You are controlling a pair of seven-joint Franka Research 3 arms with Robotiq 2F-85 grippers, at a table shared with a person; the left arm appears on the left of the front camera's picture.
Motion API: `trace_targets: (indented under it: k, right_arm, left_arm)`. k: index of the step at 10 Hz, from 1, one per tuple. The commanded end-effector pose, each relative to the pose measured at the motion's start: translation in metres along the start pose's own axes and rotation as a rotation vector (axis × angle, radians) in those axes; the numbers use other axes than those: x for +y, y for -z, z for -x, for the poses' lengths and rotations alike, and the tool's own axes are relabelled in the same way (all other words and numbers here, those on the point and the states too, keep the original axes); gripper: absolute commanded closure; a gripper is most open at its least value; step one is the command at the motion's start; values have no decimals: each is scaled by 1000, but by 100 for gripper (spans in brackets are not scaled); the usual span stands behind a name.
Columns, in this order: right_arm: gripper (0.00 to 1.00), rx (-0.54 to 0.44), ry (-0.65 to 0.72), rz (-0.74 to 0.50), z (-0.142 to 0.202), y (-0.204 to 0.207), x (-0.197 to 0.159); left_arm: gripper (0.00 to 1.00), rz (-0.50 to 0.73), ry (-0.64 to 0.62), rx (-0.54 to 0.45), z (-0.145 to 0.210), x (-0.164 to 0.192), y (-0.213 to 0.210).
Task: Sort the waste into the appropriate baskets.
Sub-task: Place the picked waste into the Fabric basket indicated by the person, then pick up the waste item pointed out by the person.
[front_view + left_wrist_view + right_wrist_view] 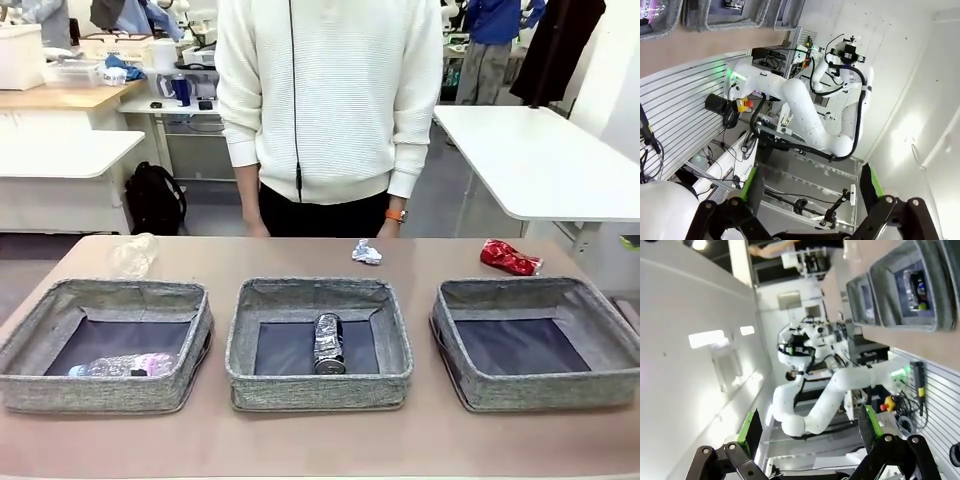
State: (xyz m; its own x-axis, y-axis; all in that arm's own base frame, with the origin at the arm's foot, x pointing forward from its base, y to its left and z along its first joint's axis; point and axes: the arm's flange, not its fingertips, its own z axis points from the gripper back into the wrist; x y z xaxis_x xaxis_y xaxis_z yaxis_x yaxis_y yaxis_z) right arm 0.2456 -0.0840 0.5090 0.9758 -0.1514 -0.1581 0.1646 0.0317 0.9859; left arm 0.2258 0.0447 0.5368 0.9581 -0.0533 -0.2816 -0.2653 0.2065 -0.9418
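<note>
A long tan surface (320,445) carries three shallow grey woven fabric baskets in a row, with a person in a white knitted sweater (330,90) standing at its far side.

The left claw (810,186), black with green pads, has its two fingers spread wide, aimed away from the surface toward the room.

The left grey basket (105,395) holds a clear plastic bottle with a pinkish label (125,365), lying on its side against the near wall. Just behind this basket, on the bare surface, lies a clear plastic cup (133,255).

The middle grey basket (318,392) holds a crushed dark blue and silver can (328,343) on its dark bottom. Behind it, near the person, sits a crumpled white paper wad (367,252).

The right grey basket (540,390) shows its dark flat bottom. Behind the middle of its far edge, a crushed red can (509,258) lies on the surface.

The right claw (809,427) also has its fingers spread wide, away from the baskets.
</note>
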Motion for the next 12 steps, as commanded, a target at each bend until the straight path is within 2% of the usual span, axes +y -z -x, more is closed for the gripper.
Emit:
trace_targets:
  k: [1, 12]
  right_arm:
    - [0, 5, -3, -8, 1, -3, -1]
    - [0, 5, -3, -8, 1, -3, -1]
  left_arm:
    - [0, 9, 10, 6, 2, -2, 1]
    - [0, 9, 10, 6, 2, -2, 1]
